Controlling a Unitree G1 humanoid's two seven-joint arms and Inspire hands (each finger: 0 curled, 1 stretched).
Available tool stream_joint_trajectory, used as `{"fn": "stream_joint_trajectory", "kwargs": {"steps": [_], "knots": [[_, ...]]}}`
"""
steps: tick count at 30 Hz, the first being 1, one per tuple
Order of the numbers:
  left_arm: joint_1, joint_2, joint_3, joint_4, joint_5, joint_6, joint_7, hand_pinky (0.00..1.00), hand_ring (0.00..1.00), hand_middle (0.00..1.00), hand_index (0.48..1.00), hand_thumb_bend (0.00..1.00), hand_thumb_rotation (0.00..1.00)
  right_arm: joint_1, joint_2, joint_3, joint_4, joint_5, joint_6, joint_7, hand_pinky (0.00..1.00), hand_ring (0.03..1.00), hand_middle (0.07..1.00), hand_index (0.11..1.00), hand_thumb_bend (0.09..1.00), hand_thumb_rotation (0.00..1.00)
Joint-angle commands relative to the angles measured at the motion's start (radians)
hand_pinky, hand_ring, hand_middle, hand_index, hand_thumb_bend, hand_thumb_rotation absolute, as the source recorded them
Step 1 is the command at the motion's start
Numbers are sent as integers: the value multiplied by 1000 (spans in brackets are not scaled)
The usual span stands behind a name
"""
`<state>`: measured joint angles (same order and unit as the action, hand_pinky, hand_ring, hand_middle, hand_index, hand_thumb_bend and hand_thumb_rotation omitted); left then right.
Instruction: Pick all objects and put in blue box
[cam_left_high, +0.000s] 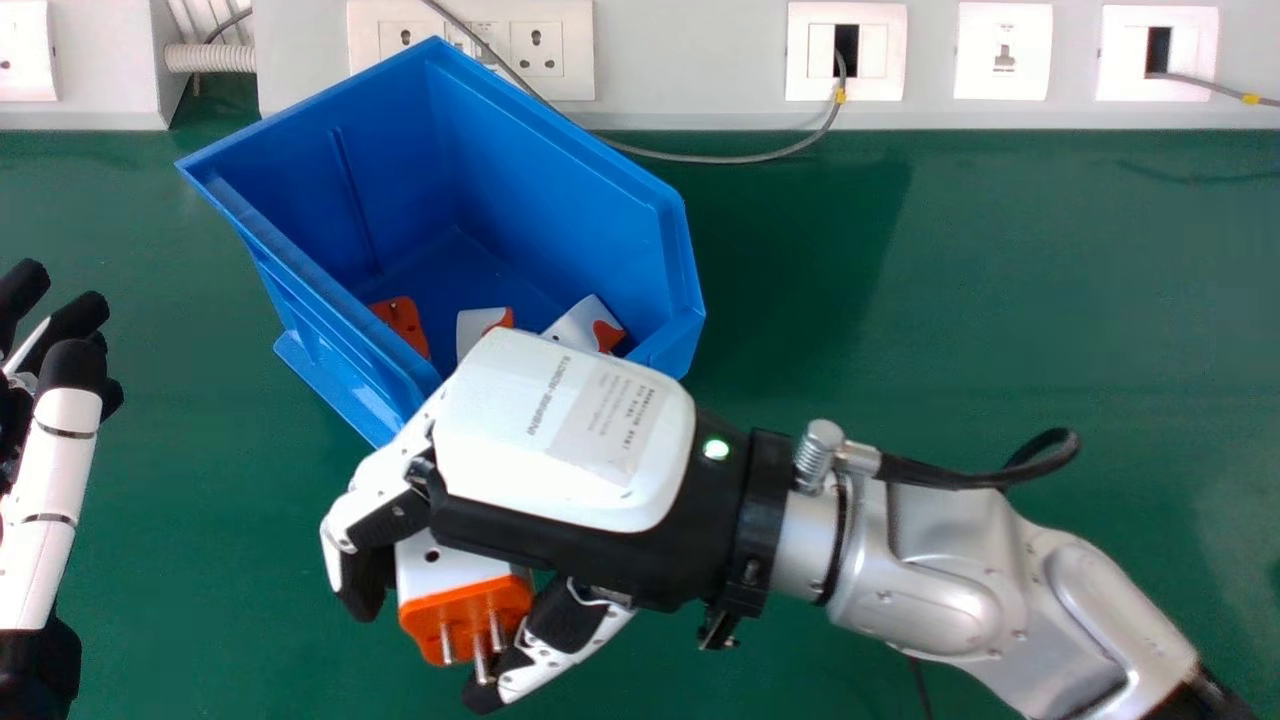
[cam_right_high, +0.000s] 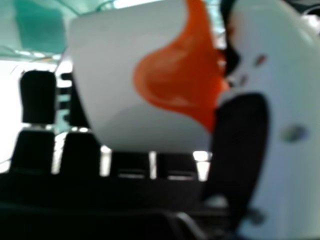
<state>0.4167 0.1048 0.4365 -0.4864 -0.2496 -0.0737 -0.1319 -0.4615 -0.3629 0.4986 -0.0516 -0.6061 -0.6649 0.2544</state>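
The fingers of the right hand (cam_left_high: 565, 430) are curled round a white-and-orange adapter (cam_left_high: 450, 575) over the desk (cam_left_high: 950, 300), near the blue box (cam_left_high: 560, 180). Orange and white pieces (cam_left_high: 583, 322) lie inside; left hand (cam_left_high: 68, 420) at head view's left.

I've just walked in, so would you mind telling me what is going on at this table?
The robot is putting things in the blue box. Its right hand is gripping an orange and white plug adapter outside the box, on the robot's side. At least three orange or orange-and-white pieces lie inside. The left hand is off to the left, holding nothing.
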Motion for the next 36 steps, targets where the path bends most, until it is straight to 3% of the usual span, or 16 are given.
{"fn": "stream_joint_trajectory", "kwargs": {"steps": [1, 10, 17, 23, 31, 36], "knots": [[-3, 13, 2, -17, -5, -10, -2, 889, 913, 887, 922, 572, 711, 13, -22, -46, -54, 47, -9, 8, 356, 419, 510, 507, 498, 0], [-13, 20, -2, -6, 9, -15, -2, 890, 914, 889, 923, 576, 713, 76, -116, -169, -109, 82, -8, 21, 363, 422, 504, 495, 500, 0], [-24, 29, 0, 6, 16, -15, 0, 891, 915, 890, 921, 572, 712, 81, -112, -232, -121, 36, 58, 5, 368, 420, 502, 495, 500, 0], [-26, 31, -5, 0, 20, -9, 5, 891, 915, 889, 918, 565, 711, -1, -54, -220, -13, -22, 97, -43, 367, 420, 502, 497, 499, 0], [-13, 31, -2, -14, 4, -9, -1, 891, 915, 887, 915, 564, 710, -143, 27, -163, 235, -137, 81, -201, 356, 423, 505, 497, 498, 0], [-18, 31, -3, 1, 3, -17, -3, 891, 915, 886, 915, 571, 711, -222, 86, -110, 377, -201, 123, -268, 347, 425, 509, 499, 497, 0]]}}
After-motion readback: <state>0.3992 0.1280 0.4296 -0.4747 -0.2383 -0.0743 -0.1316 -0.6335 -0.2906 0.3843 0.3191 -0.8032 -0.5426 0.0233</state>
